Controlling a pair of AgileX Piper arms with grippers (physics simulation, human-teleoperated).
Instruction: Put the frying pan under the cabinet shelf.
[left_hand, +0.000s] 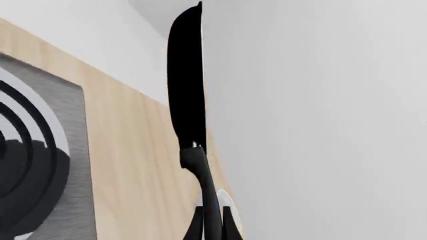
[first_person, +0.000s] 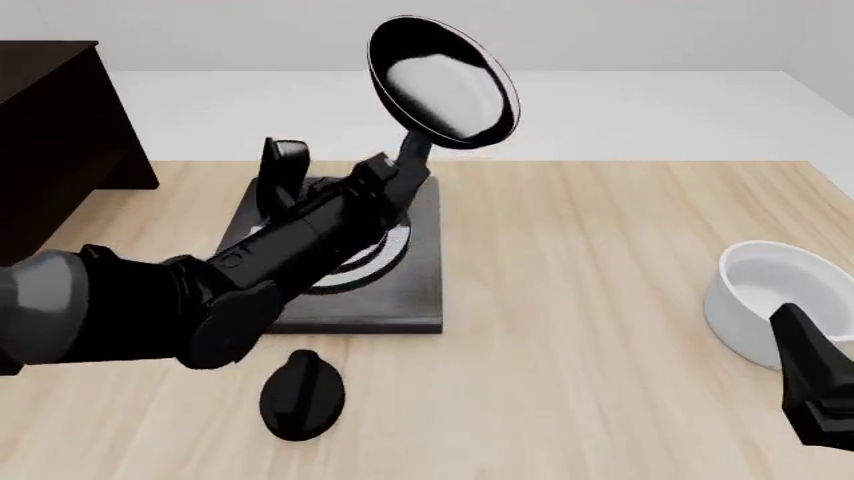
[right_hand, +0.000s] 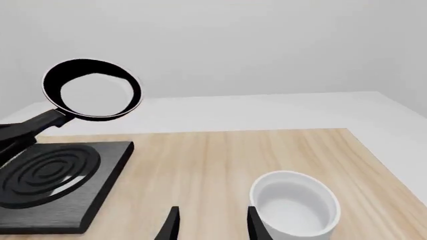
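Stretching pale and wood-grained under plain white walls, the desk (first_person: 601, 300) carries a square black stove plate (first_person: 387, 290), a round black knob (first_person: 302, 394) near its front edge and a white bowl (first_person: 763, 300) at the right. The left tool (left_hand: 212, 222) pinches the handle of the frying pan (first_person: 443, 82), held in the air above the stove plate's far edge. The cabinet shelf (first_person: 54, 140) stands dark at far left. The right tool (right_hand: 210, 225) hovers spread beside the bowl.
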